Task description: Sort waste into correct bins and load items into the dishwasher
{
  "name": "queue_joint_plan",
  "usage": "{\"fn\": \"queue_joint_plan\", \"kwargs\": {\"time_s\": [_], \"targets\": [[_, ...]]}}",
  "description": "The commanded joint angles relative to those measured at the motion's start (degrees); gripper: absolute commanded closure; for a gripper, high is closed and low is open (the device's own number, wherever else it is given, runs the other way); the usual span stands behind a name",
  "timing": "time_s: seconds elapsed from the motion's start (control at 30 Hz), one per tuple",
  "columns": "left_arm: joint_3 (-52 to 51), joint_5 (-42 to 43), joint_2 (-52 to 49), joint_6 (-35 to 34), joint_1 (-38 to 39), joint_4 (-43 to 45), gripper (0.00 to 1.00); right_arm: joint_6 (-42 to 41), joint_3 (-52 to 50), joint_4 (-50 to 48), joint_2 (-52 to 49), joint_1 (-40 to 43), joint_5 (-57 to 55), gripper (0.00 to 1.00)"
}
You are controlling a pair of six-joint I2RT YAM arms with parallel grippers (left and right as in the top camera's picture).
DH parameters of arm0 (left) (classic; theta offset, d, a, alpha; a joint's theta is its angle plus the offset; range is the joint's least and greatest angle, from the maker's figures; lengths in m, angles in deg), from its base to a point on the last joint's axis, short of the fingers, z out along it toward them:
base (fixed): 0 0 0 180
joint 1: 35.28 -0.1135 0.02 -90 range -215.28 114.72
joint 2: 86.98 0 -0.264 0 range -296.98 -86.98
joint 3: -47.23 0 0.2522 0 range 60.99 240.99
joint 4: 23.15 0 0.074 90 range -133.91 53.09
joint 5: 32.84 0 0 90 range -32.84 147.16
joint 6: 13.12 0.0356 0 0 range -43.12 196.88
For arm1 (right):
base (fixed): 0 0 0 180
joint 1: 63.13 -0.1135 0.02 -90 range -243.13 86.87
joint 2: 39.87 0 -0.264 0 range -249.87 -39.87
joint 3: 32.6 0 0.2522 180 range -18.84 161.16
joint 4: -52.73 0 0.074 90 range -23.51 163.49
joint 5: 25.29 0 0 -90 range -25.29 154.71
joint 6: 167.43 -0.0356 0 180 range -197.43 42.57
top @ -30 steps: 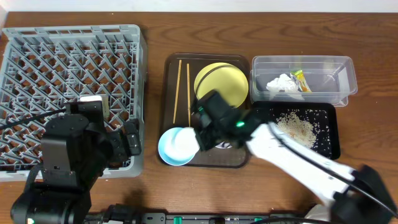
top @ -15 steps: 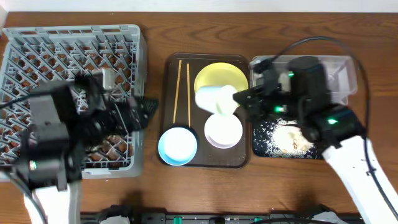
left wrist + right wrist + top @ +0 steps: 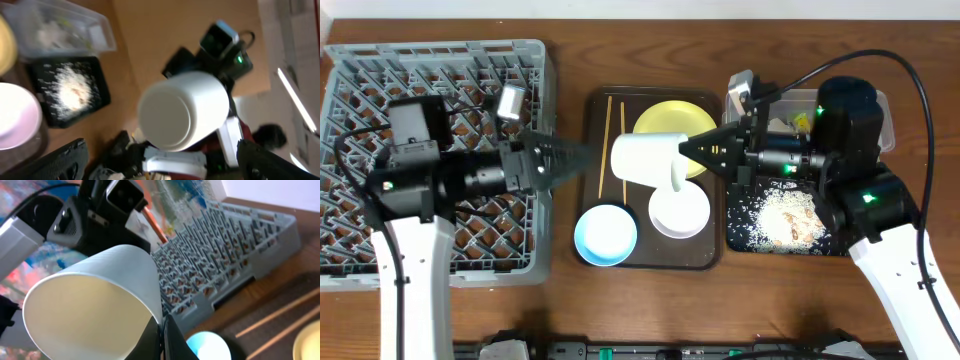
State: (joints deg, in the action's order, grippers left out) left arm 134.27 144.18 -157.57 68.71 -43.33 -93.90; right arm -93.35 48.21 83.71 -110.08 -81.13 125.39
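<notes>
My right claw [image 3: 686, 150] is pinched on the rim of a white cup [image 3: 645, 160]. The 2 fingers are almost together, with only the cup's thin wall between them. The cup lies on its side up in the air, over the brown tray [image 3: 595, 100]. Its open mouth faces my right arm and its flat bottom faces my left claw [image 3: 582, 155].

My left claw is spread wide and holds nothing. It points at the cup's bottom and is near it, but I see a gap between them.

On the brown tray are a yellow plate [image 3: 670, 120], a blue bowl [image 3: 605, 232], a white bowl [image 3: 678, 208] and 2 chopsticks [image 3: 615, 140]. The chopsticks lie side by side, left of the plate.

The grey rack [image 3: 440, 60] is on the left of the table. The rice bits [image 3: 790, 210] are in the black tray [image 3: 735, 235] on the right, and the clear tub [image 3: 860, 105] sits just behind it.
</notes>
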Motion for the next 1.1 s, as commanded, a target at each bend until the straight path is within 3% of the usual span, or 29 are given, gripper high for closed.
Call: {"fn": "queue_joint_plan", "kwargs": {"time_s": [0.0,0.43,0.5,0.67,1.07], "targets": [[0.79,3.13,1.70,1.29,2.38,-0.09,0.08,-2.34,0.85,-1.75,-0.37,-2.19,2.51,0.99],[0.79,3.13,2.56,1.62,7.85,-0.13,0.12,-2.27,0.85,-8.59,-5.20,-10.86,2.82,0.99],[0.79,3.13,2.56,1.40,8.28,-0.13,0.17,-2.29,0.85,-8.83,-5.33,-10.84,2.82,0.99],[0.79,3.13,2.56,-0.26,8.24,-0.11,0.17,-2.75,0.85,-8.87,-5.33,-9.62,3.06,0.99],[0.79,3.13,2.62,-0.26,8.24,-0.07,0.11,-3.37,0.85,-9.75,-5.33,-5.55,8.52,0.99]]}}
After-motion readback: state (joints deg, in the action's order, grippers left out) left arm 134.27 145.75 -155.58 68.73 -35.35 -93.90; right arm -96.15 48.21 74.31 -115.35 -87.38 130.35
